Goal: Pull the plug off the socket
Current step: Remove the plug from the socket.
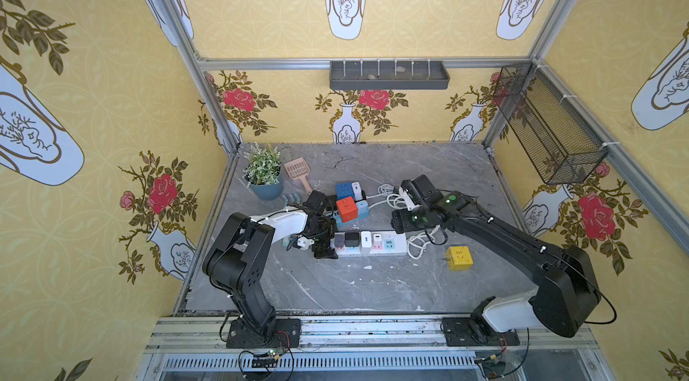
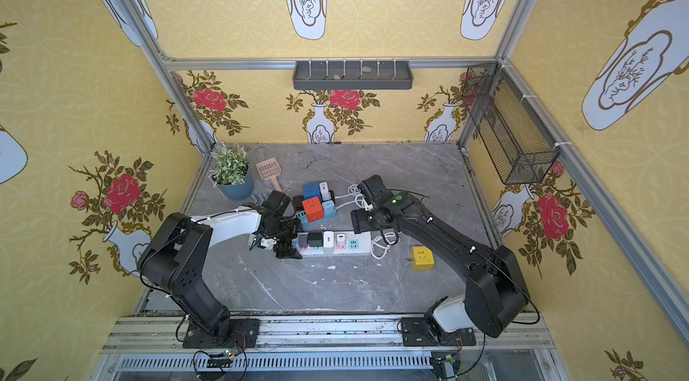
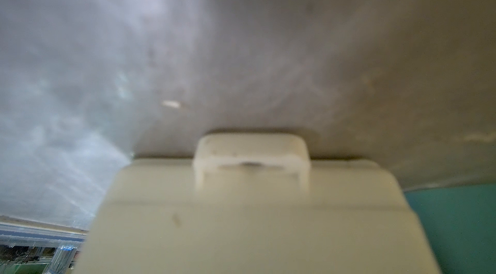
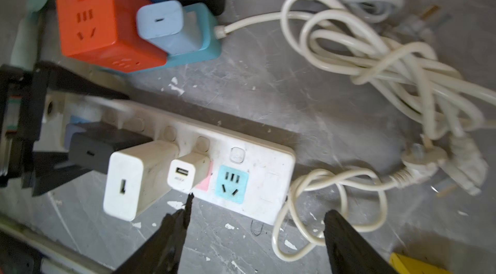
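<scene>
- R. gripper (image 4: 259, 205): jaws spread; small white USB charger (image 4: 188, 176) is seen just beside one fingertip, upright in power strip (image 4: 268, 178).
- L. gripper (image 1: 330, 245): astride strip end; grip can't be told.

Black and boxy, the left arm (image 1: 242, 259) and right arm (image 1: 503, 237) each had one glossy white shell and a black base plate (image 1: 287, 334). Green lights (image 1: 452, 197) dotted the right arm; a thin black cable (image 1: 611, 304) looped off it. The right gripper (image 4: 260, 203) had black wedge fingers (image 4: 171, 235).
</scene>
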Robot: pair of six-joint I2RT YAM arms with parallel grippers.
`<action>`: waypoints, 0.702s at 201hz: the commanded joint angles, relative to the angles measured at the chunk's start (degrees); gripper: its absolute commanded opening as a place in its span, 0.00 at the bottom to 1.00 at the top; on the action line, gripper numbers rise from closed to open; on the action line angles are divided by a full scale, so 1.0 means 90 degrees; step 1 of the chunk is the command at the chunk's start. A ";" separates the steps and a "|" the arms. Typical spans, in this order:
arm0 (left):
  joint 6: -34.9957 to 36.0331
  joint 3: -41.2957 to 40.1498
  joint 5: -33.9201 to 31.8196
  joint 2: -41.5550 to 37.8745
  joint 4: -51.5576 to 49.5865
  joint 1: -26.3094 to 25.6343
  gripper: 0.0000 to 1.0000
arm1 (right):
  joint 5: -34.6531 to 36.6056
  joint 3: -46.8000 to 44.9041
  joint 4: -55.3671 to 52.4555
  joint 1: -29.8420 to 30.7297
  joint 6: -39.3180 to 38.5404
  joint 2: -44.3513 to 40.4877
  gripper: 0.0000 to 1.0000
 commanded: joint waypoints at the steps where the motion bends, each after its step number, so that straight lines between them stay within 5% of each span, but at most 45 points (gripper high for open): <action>1: -0.2318 -0.0181 -0.1042 0.0145 -0.0212 -0.0009 0.26 | -0.0662 -0.0202 0.0880 0.0031 -0.1066 -0.0024 0.83; 141: -0.2193 -0.0196 -0.0906 0.0138 -0.0235 -0.0014 0.25 | -0.1997 -0.0973 0.1760 0.0011 -0.4782 0.0593 0.82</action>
